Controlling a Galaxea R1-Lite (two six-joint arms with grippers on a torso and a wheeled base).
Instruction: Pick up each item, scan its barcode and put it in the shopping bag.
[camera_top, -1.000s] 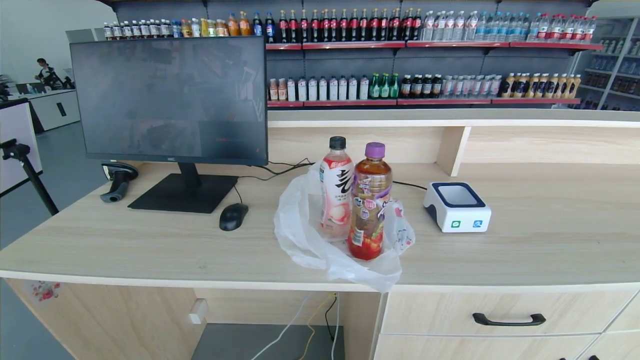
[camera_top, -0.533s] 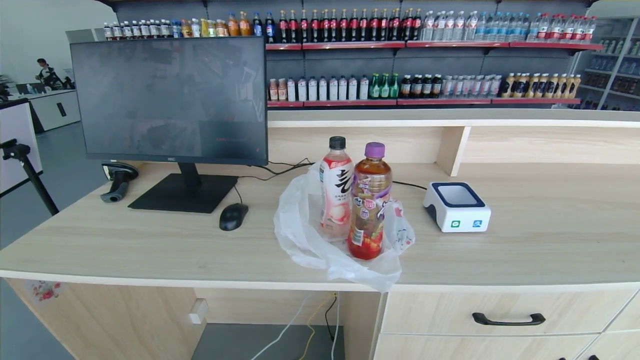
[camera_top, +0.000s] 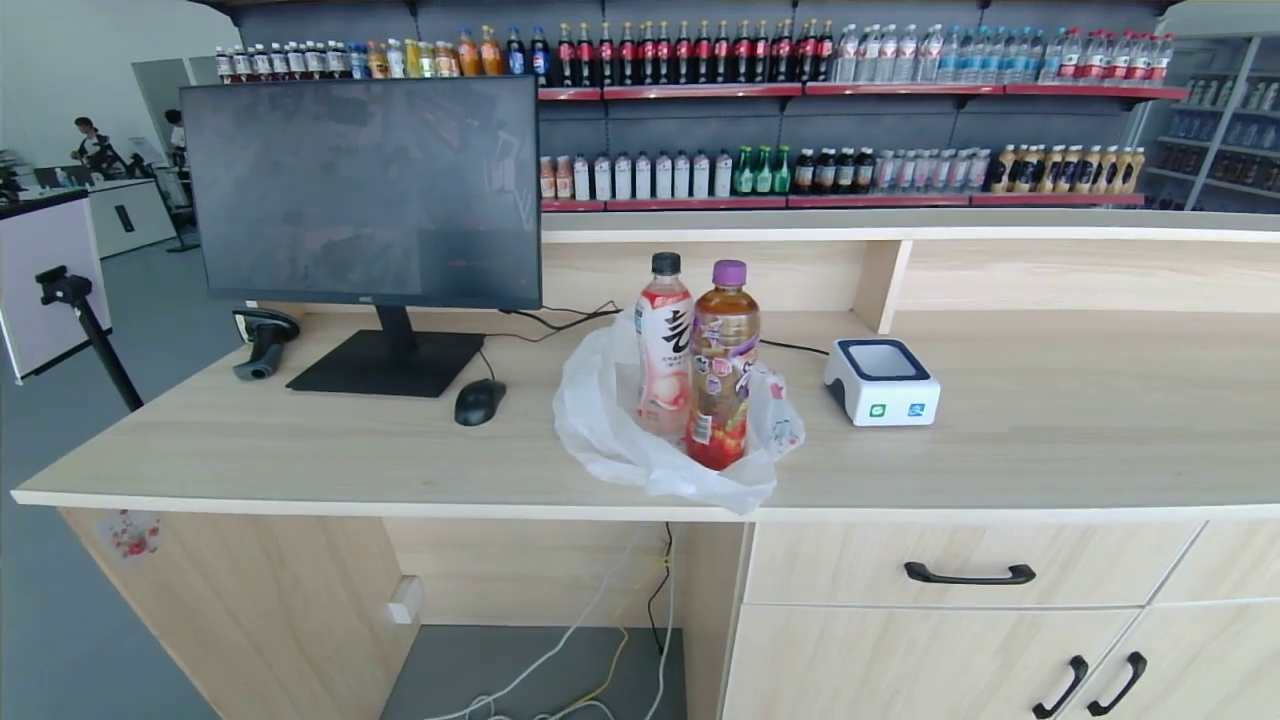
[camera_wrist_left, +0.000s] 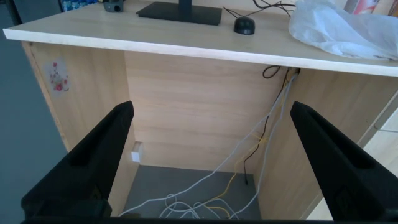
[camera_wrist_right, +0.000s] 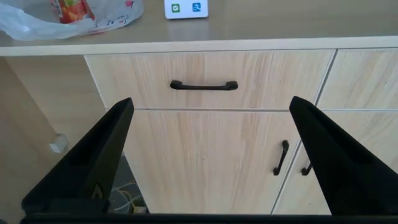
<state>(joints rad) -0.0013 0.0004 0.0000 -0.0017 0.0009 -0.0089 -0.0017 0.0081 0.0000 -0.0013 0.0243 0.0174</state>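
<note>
Two bottles stand upright inside the clear plastic shopping bag (camera_top: 610, 430) on the wooden counter (camera_top: 1050, 440): a pink bottle with a black cap (camera_top: 664, 350) and an amber bottle with a purple cap (camera_top: 721, 365). A white barcode scanner box (camera_top: 881, 381) sits just right of them. My left gripper (camera_wrist_left: 211, 109) is open and low in front of the counter's leg opening, with the bag (camera_wrist_left: 348, 28) above it. My right gripper (camera_wrist_right: 211, 106) is open before the drawer front, below the scanner (camera_wrist_right: 186, 8) and the amber bottle (camera_wrist_right: 69, 9).
A dark monitor (camera_top: 365, 190), a mouse (camera_top: 480, 401) and a handheld scanner (camera_top: 262, 340) occupy the counter's left part. Drawers with black handles (camera_top: 968, 574) are under its right part. Cables (camera_top: 600, 650) hang in the leg opening. A tripod (camera_top: 85, 330) stands at far left.
The whole head picture has shifted: the camera has drawn back, so the counter looks farther and more of its front shows. The bottles, bag and scanner keep their places.
</note>
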